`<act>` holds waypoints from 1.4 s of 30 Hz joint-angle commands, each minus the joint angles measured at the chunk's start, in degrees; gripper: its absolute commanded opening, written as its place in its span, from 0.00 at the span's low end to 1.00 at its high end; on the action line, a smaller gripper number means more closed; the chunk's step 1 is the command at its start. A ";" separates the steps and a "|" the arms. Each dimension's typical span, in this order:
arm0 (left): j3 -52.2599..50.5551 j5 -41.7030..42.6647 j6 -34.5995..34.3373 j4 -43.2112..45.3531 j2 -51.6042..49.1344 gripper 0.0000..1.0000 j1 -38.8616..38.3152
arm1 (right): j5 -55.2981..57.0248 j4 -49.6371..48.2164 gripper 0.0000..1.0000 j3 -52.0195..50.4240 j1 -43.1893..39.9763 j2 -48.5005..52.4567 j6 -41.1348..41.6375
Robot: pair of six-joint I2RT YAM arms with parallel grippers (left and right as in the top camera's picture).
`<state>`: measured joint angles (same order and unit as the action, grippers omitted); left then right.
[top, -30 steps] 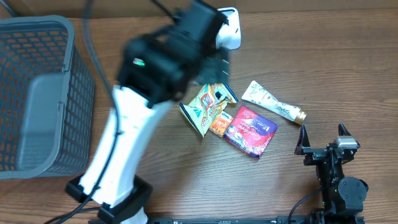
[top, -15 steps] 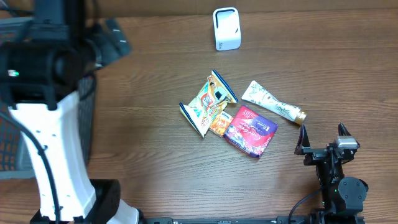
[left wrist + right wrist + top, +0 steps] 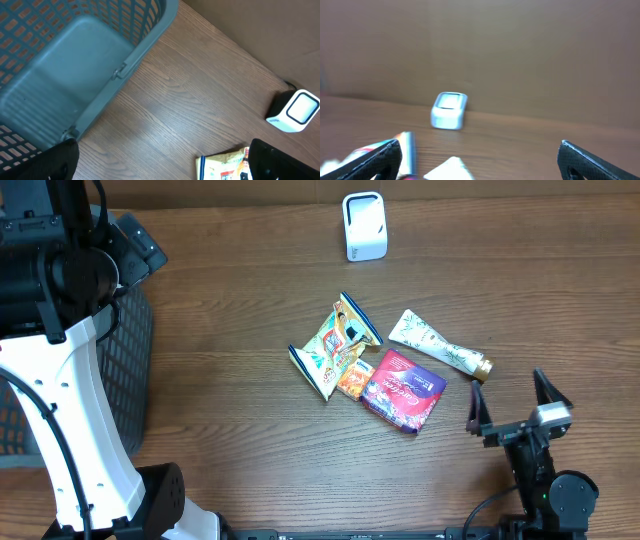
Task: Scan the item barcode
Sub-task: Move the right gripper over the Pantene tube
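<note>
Overhead view: a brown wooden table [image 3: 250, 440] with a small heap of goods near its middle.
Left arm: the left claw [image 3: 135, 250] hangs at 10 o'clock over the edge of the grey plastic mesh basket [image 3: 135, 370]. Its fingers are spread wide with nothing between them.
Left wrist view: the left claw [image 3: 160, 165] frames bare wood, with the basket [image 3: 75, 75] at 10 o'clock.
Right arm: the right claw [image 3: 512, 405] sits at 4 o'clock, parted wide and empty, near the heap but not touching it.
Right wrist view: blurred; the right claw [image 3: 480, 160] has both fingers far apart.
Scanner: the small white box-shaped barcode scanner [image 3: 364, 225] stands at 12 o'clock, well apart from both claws.
Items: the blue and yellow foil snack bag [image 3: 333, 345], the small orange packet [image 3: 352, 380] and the magenta flat packet [image 3: 403, 388] lie touching. The white tube with a gold cap [image 3: 438, 347] lies just beside them at 2 o'clock.
</note>
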<state>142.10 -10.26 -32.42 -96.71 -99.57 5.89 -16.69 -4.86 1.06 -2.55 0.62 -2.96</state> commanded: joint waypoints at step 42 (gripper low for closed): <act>-0.31 -0.22 0.72 -0.09 0.20 1.00 0.17 | -25.83 54.10 1.00 75.17 -5.25 78.82 -13.18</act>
<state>142.06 -10.24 -32.42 -96.73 -99.57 5.89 -45.28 50.43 74.94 -7.51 74.26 -14.44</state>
